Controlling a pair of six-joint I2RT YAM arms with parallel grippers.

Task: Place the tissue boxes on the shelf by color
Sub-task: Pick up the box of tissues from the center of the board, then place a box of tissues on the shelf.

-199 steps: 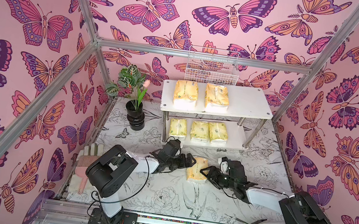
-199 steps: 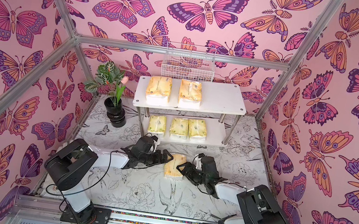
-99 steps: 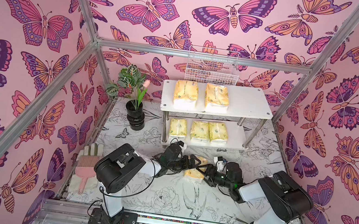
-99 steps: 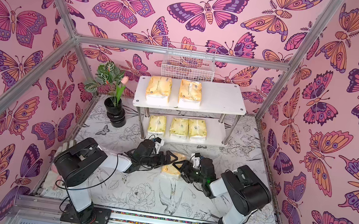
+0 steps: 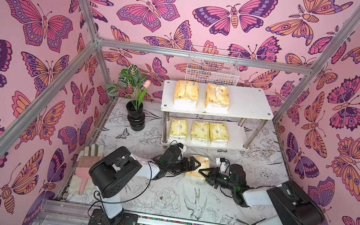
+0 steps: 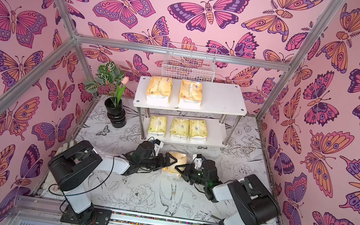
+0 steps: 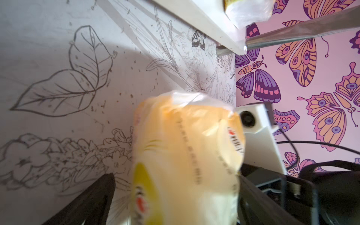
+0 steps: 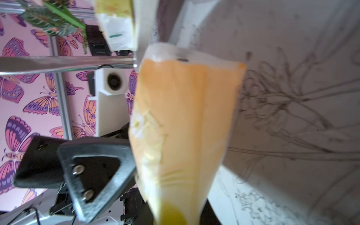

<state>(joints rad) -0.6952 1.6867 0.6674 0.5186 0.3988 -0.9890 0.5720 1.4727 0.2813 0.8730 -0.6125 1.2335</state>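
Observation:
One orange-yellow tissue pack (image 5: 201,163) (image 6: 178,159) sits on the table in front of the shelf (image 5: 250,102) (image 6: 226,99), between both arms. My right gripper (image 5: 204,173) (image 8: 177,214) is shut on one end of it, and the wrapper is pinched narrow there. My left gripper (image 5: 193,166) (image 7: 175,187) is open and straddles the other end: one finger (image 7: 91,198) stands clear of the pack (image 7: 185,155), the other touches it. Two orange-yellow packs (image 5: 187,93) (image 5: 217,97) lie on the top tier. Three pale yellow-green packs (image 5: 200,131) lie side by side on the lower tier.
A plant in a black vase (image 5: 135,118) stands left of the shelf. A white wire basket (image 5: 213,67) hangs on the back wall above it. A pink brush (image 5: 85,169) and a striped glove (image 5: 93,149) lie at the table's left edge.
Both grippers have moved in on the orange-yellow pack from either side. The right gripper has closed on its end. The pack has shifted slightly toward the shelf.

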